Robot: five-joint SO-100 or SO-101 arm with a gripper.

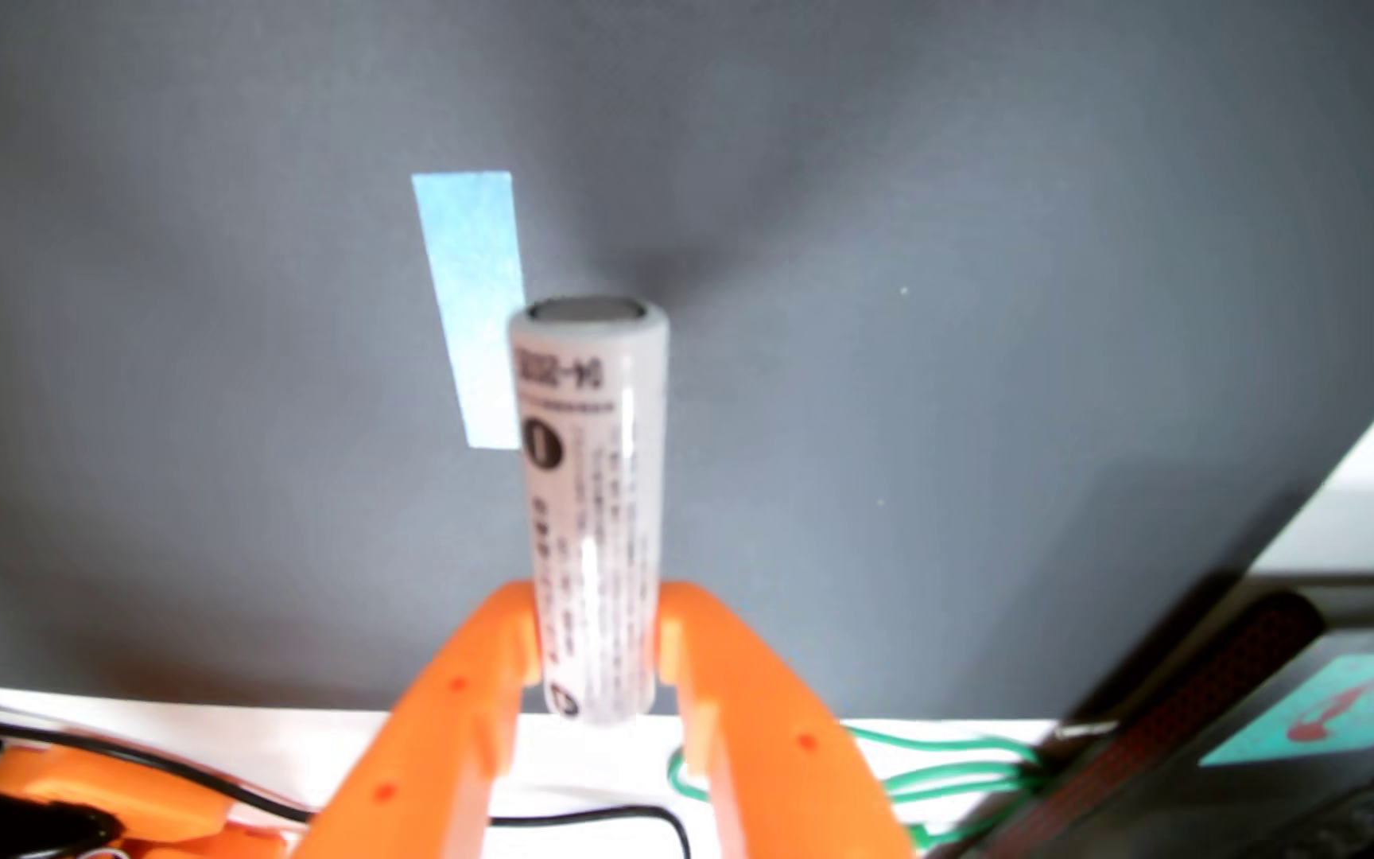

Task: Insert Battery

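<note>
Squarely between gripper [597, 636] fingertips: battery [593, 512].

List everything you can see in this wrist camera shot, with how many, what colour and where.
battery: one, pale grey with dark print, centre, clamped near its lower end
tape strip: one, light blue, on the mat, partly behind the battery
mat: one, dark grey, fills most of the view
wires: a few, green, bottom right
cable: one, black, bottom edge
black device: one, teal label, lower right corner
gripper: one, orange, bottom centre, closed on the battery
</note>
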